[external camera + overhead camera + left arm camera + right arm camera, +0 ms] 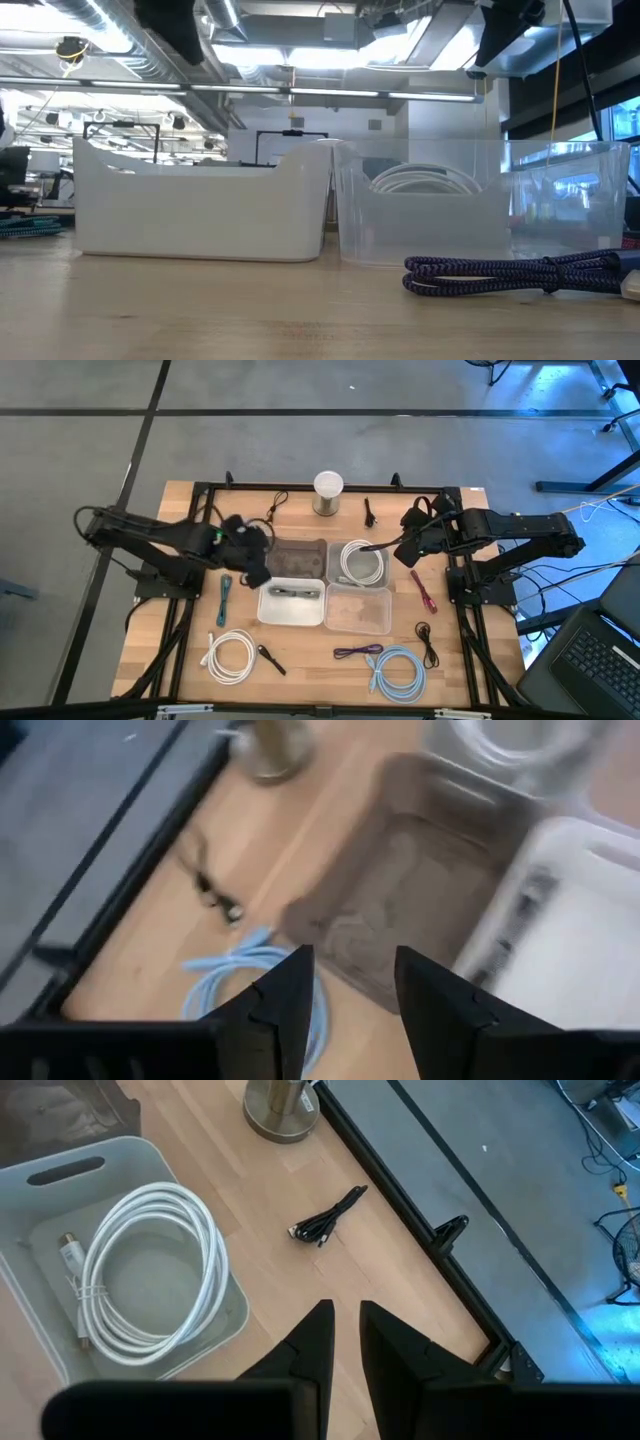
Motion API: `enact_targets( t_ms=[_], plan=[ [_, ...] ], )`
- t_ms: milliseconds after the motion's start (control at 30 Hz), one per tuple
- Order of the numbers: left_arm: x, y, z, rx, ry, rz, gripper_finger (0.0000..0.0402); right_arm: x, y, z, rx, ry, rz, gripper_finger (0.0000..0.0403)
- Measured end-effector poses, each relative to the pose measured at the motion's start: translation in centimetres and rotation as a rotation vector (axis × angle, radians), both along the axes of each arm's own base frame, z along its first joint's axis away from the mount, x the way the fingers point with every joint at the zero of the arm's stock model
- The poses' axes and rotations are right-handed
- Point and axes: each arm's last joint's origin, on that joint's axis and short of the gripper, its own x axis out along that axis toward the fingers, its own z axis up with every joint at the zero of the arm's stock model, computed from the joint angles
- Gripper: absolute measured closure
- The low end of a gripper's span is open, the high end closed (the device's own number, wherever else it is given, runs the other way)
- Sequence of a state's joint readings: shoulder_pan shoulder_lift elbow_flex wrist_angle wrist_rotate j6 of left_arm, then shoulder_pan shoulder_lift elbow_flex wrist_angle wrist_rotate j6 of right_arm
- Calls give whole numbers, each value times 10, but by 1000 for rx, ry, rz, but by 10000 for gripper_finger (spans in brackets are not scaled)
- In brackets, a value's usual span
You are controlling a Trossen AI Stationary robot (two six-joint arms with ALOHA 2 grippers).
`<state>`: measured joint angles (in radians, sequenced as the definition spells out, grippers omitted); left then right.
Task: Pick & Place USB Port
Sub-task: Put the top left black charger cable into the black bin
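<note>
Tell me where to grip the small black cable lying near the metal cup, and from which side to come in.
Grip the small black cable at the middle of its folded bundle, coming straight down from above. It lies flat on the bare table, a narrow bundle with open wood on both sides, so fingers could likely straddle it across its short width. The right end effector looks nearest, beside the bin holding the white cable.

Both arms are dark, near black, built of jointed tubular links. The left arm (150,535) and right arm (520,532) carry black cables along their bodies. Each ends in two flat, tapered black fingers (285,1005).
</note>
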<state>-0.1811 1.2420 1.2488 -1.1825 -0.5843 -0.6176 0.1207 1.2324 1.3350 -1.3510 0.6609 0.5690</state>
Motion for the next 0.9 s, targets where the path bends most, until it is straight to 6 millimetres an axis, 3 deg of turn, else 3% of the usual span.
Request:
enact_targets(
  t_ms=[167, 300, 567, 733, 900],
  plan=[
    [-15, 37, 0, 57, -69, 238, 276, 3, 0, 1, 4, -33, 1, 347],
    [-18, 78, -10, 27, 12, 367, 280, 6, 1, 2, 2, -56, 22, 347],
    [-3, 172, -42, -180, -106, 376, 278, 7, 2, 2, 35, -55, 35, 347],
    [-2, 222, -75, -291, -103, 432, 276, 7, 2, 1, 48, -46, 50, 347],
    [-1, 255, -124, -454, -23, 468, 259, 7, 2, 1, 44, -36, 65, 347]
  ],
)
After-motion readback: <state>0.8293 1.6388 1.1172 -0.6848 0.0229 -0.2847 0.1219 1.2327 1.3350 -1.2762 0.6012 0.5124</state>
